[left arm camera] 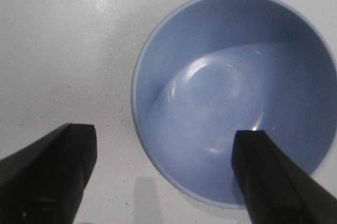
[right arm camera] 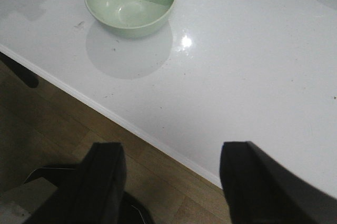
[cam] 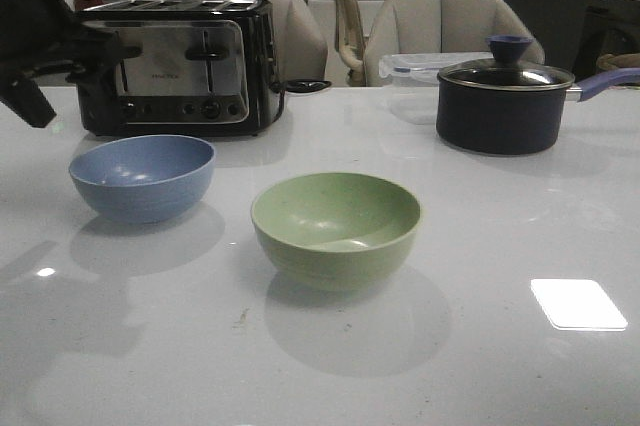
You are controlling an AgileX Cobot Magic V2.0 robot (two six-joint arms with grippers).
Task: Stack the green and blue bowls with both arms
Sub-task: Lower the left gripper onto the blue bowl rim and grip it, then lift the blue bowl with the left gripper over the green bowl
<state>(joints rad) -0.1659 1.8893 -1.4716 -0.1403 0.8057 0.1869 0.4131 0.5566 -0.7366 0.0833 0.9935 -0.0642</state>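
Note:
The dusty blue bowl (cam: 143, 177) stands upright at the left of the white table. The pale green bowl (cam: 335, 229) stands upright in the middle, apart from it. Both are empty. My left arm (cam: 35, 41) hangs dark above the table's far left. In the left wrist view my left gripper (left arm camera: 166, 153) is open above the blue bowl (left arm camera: 231, 92), with the bowl's near rim between the jaws, one finger over the inside and one over the table. My right gripper (right arm camera: 174, 174) is open and empty over the table's front edge, well away from the green bowl (right arm camera: 130, 0).
A black-and-steel toaster (cam: 180, 66) stands behind the blue bowl. A dark saucepan with a glass lid (cam: 505, 96) stands at the back right, a clear plastic box (cam: 420, 68) behind it. Chairs stand beyond the table. Wooden floor (right arm camera: 52, 124) shows below the table edge (right arm camera: 131, 126).

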